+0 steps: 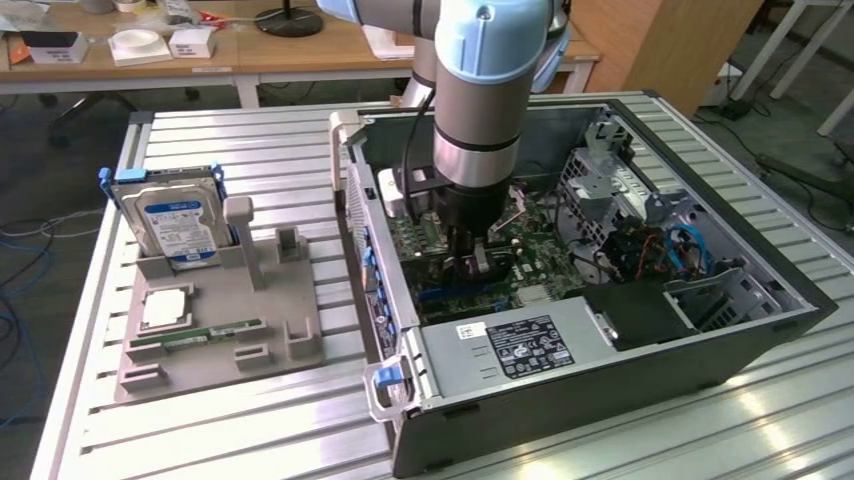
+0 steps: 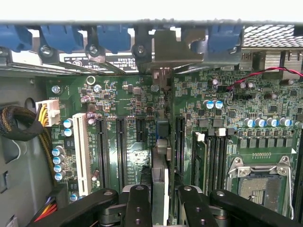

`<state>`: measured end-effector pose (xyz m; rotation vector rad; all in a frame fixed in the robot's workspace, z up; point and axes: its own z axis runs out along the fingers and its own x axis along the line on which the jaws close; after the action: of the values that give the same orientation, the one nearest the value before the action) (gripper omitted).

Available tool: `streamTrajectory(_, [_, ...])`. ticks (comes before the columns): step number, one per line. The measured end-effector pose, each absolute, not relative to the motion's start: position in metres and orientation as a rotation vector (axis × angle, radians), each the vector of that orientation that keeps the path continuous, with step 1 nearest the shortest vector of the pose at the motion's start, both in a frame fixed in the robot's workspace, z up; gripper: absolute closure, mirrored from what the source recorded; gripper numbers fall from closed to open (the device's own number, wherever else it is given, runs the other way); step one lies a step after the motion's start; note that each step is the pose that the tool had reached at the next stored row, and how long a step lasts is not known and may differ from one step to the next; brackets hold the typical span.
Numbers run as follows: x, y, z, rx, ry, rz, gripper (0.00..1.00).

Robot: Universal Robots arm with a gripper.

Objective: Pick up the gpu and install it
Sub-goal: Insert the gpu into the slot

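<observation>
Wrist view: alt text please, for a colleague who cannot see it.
The gripper holds the gpu edge-on between its jaws, above the green motherboard and its black expansion slots. Blue latches line the case edge beyond.

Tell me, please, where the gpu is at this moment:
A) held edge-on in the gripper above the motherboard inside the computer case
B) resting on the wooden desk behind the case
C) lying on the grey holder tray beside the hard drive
A: the gripper clamps the gpu edge-on over the motherboard slots, inside the computer case.
</observation>
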<state>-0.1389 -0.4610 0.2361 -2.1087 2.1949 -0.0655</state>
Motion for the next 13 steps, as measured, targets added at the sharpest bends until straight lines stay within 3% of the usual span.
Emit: streamTrajectory(13, [-0.139,-0.4611,0.2369,-2.11,2.195,-0.066,0.73])
